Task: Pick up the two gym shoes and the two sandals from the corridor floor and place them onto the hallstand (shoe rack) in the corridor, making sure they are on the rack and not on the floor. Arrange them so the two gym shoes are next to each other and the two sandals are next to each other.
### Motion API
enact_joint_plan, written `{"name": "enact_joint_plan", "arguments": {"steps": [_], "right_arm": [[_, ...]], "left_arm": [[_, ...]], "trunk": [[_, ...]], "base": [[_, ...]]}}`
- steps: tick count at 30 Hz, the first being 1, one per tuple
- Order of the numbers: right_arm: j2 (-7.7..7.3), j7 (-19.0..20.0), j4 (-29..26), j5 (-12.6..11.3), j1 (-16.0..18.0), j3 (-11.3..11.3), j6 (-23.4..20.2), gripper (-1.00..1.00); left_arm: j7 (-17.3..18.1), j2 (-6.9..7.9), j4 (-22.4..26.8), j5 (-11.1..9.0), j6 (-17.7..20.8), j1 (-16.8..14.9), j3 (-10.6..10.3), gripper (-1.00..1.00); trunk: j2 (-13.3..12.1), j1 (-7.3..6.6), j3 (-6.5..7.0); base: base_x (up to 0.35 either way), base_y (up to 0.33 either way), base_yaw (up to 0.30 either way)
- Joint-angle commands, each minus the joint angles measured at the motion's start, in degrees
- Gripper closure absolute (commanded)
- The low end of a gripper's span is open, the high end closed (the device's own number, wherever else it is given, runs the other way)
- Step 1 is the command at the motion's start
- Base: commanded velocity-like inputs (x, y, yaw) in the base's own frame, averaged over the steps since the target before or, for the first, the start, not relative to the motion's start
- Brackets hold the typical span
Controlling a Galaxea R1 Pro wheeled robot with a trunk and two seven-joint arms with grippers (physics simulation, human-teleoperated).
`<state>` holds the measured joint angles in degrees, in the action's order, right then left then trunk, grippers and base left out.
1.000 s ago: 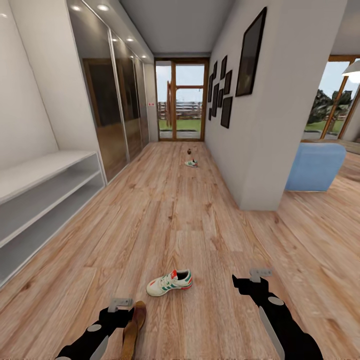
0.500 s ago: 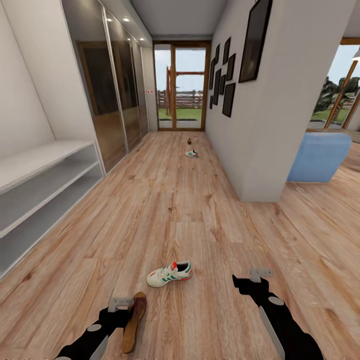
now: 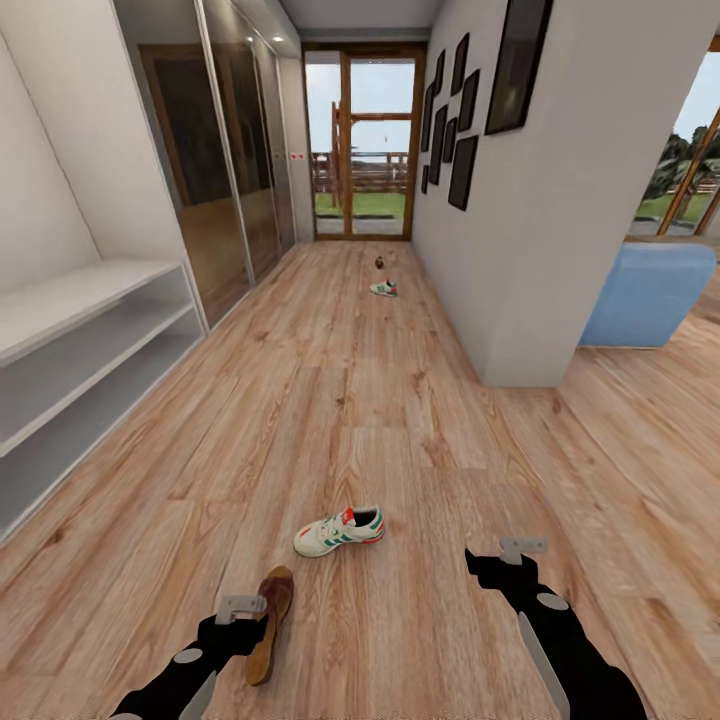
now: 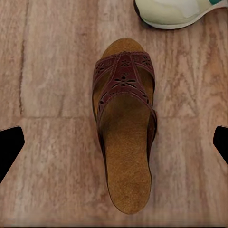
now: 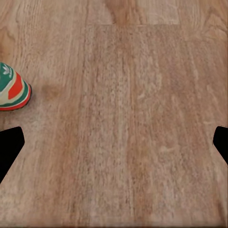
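One gym shoe, white with green stripes and red accents, lies on the corridor floor just ahead of me. A brown sandal lies beside it, nearer to me. My left gripper hovers over that sandal and is open, one fingertip on each side, with the gym shoe's toe just beyond. My right gripper is open above bare planks, and the shoe's heel shows in its wrist view. Another gym shoe and a second sandal lie far down the corridor. The hallstand is along the left wall.
The low white two-tier hallstand runs along the left wall, followed by mirrored wardrobe doors. A wall corner juts in on the right, with a blue sofa behind it. A glass door closes the far end.
The whole picture has slid upward, so the camera has moved. The near shoe and sandal now sit higher in the head view. Both grippers hold the same pose and stay open.
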<state>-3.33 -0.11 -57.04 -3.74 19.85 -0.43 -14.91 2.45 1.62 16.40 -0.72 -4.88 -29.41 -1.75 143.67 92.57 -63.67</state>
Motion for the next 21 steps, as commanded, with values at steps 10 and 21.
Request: {"name": "enact_joint_plan", "arguments": {"steps": [10,21], "right_arm": [[-0.01,-0.04,-0.35,-0.39,0.01,-0.01,-0.29,-1.0],[-0.01,-0.04,-0.44,-0.39,0.01,-0.01,-0.29,-1.0]], "left_arm": [[0.1,0.04,-0.23,-0.07,-0.77,-0.03,-0.26,-1.0],[0.07,0.13,-0.48,0.22,-4.64,-0.03,-0.39,-1.0]], "trunk": [[0.16,0.24,-2.27],[0.3,0.53,-4.84]], "base": [[0.0,0.0,0.0],[0.0,0.0,0.0]]}}
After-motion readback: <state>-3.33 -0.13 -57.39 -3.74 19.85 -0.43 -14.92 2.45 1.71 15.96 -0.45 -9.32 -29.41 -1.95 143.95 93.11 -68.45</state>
